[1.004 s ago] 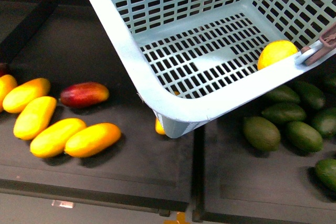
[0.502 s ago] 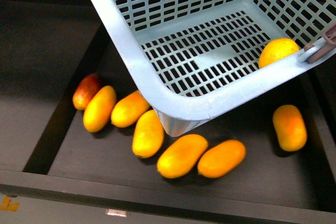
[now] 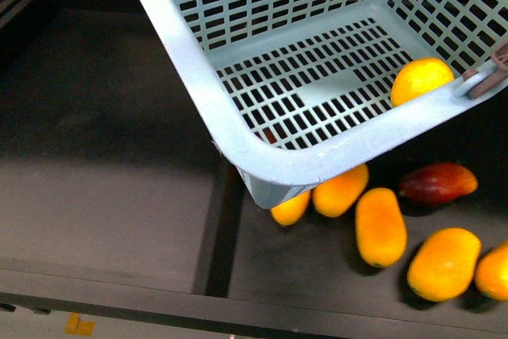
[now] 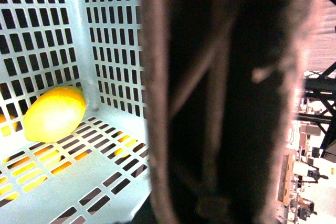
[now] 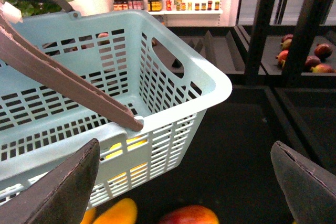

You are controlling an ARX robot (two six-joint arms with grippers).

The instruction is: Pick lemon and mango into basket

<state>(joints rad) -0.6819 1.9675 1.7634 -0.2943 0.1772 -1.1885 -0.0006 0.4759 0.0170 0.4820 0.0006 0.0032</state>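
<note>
Already in basket (image 3: pixel 262 156) corner: lemon (image 3: pixel 421 79). On dark shelf just outside basket: red-blushed mango (image 5: pixel 189 216), 1 fruit left to pick. Likely smooth, firm, heavyish; grip across middle, gently. Right claw (image 5: pixel 185 145) spread wide, empty. Left claw: holding basket by handle.

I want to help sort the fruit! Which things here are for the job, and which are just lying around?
For the job: basket, lemon already inside it, red-blushed mango.
Just lying about: plain yellow-orange mangoes, dark shelf tray.
</note>
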